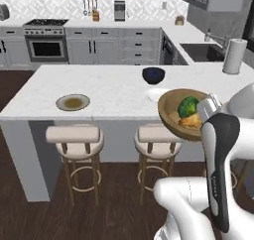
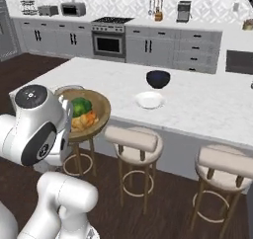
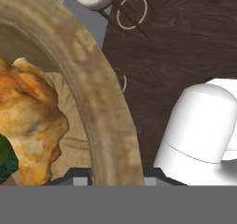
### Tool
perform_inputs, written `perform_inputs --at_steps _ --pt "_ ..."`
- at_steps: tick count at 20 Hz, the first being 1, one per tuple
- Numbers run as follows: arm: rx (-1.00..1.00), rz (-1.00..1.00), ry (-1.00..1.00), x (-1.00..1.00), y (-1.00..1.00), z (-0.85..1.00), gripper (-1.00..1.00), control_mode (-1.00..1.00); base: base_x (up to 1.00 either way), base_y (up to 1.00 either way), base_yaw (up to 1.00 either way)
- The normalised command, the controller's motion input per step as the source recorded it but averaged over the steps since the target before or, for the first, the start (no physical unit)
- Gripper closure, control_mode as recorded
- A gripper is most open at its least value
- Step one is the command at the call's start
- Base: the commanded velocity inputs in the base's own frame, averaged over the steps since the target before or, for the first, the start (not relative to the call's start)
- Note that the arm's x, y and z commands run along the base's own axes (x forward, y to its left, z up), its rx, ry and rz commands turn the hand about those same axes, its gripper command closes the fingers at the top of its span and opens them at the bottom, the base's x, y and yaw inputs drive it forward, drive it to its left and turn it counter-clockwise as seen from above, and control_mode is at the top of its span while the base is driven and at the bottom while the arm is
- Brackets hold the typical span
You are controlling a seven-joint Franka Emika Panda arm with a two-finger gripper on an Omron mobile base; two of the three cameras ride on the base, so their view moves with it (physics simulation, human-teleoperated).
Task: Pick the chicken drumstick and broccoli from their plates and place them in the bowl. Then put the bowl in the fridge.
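My gripper is shut on the rim of the wooden bowl, with one dark tip on each side of the rim. The bowl hangs tilted in the air, just off the island counter's near edge and above the stools. Inside lie the green broccoli and the golden chicken drumstick. From the right base view, the bowl shows beside my arm with the broccoli and the drumstick in it. On the counter sit an olive plate and a white plate, both bare. The fridge is out of view.
A dark blue-black bowl stands on the island behind the white plate. Three padded stools stand under the island's near edge. A paper towel roll and a sink are at the right.
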Motion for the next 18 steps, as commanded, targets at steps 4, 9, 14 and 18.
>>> perform_inputs --at_steps 4,9,14,18 --pt "0.0 0.0 0.0 0.0 0.0 0.0 1.0 1.0 0.0 1.0 0.45" --pt "0.0 0.0 0.0 0.0 0.0 0.0 1.0 1.0 0.0 1.0 0.34" --pt "0.0 0.0 0.0 0.0 0.0 0.0 1.0 1.0 0.0 1.0 0.28" --pt "0.0 0.0 0.0 0.0 0.0 0.0 1.0 1.0 0.54 1.0 0.12"
